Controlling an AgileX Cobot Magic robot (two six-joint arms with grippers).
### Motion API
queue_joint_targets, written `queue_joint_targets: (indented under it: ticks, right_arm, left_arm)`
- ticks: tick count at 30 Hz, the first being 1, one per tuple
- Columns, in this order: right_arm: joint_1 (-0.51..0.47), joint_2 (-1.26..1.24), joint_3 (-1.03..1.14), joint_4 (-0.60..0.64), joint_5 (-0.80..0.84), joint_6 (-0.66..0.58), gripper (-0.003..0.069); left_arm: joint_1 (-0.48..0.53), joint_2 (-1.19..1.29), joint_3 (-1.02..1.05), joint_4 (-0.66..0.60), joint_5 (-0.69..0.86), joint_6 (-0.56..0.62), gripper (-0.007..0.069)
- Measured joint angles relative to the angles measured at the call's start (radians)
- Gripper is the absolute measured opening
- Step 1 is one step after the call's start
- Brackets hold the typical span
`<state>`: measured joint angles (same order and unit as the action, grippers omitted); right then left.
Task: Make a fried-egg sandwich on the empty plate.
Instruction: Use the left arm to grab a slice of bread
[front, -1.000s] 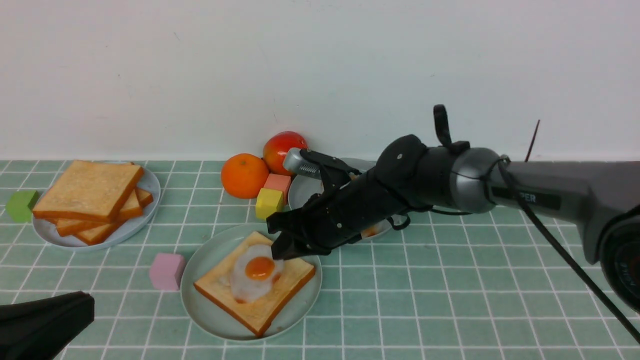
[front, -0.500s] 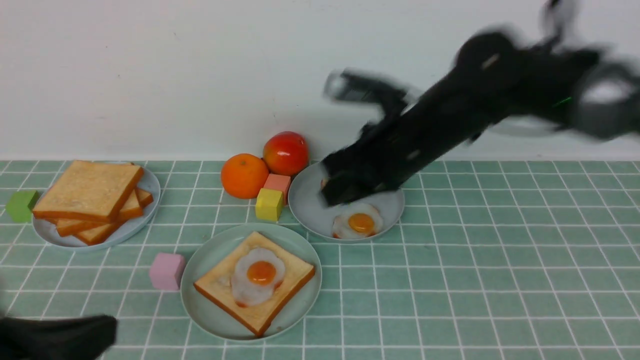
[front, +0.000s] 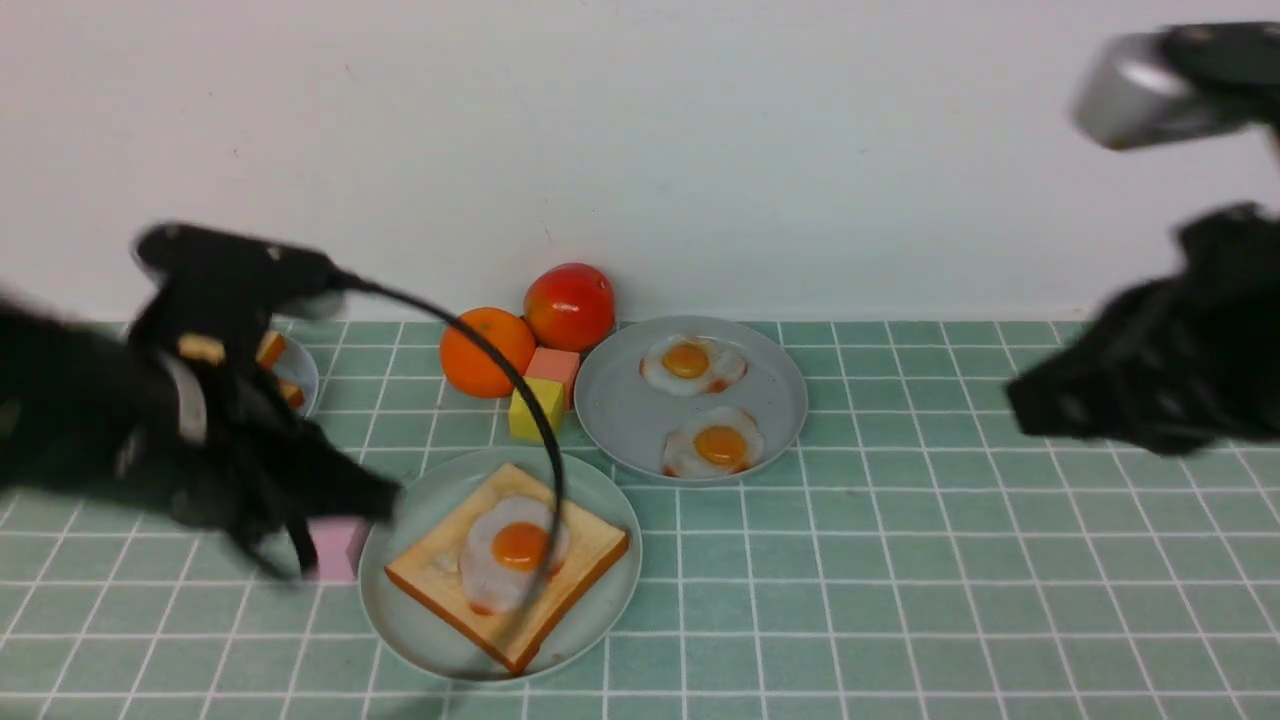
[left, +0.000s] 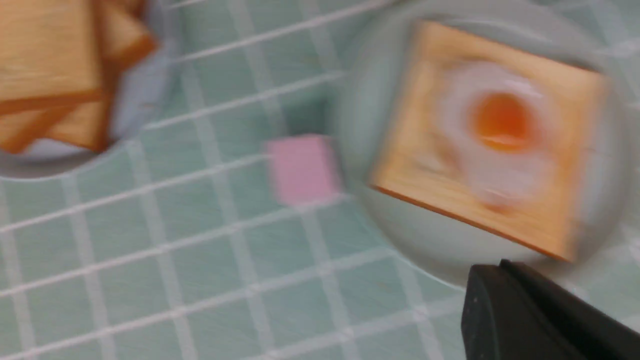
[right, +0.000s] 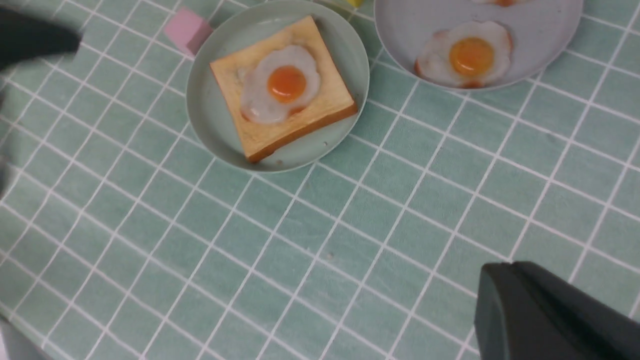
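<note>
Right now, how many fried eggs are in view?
3: one on the square golden toast slice on the round pale-green plate, two on the round grey plate. None looks hidden.

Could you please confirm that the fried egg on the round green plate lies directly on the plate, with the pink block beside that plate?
Not quite: the fried egg lies on a slice of toast, which rests on the green plate, as the right wrist view shows. The pink block is indeed beside that plate.
</note>
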<state>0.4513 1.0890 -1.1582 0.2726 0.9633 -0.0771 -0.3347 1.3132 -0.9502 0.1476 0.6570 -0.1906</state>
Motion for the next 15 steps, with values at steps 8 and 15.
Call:
queue_joint_targets:
  ticks: [8,15]
  right_arm:
    - [0.0,-0.107,0.03,-0.001,0.017,-0.029,0.0003]
    - [0.0,-0.109,0.036,-0.002,0.028,-0.04,0.0008]
  left_arm:
    - [0.288,0.295,-0.234,-0.064,-0.083,0.129,-0.001]
    - [0.317,0.524,-0.41,0.026,-0.139,0.157,0.0177]
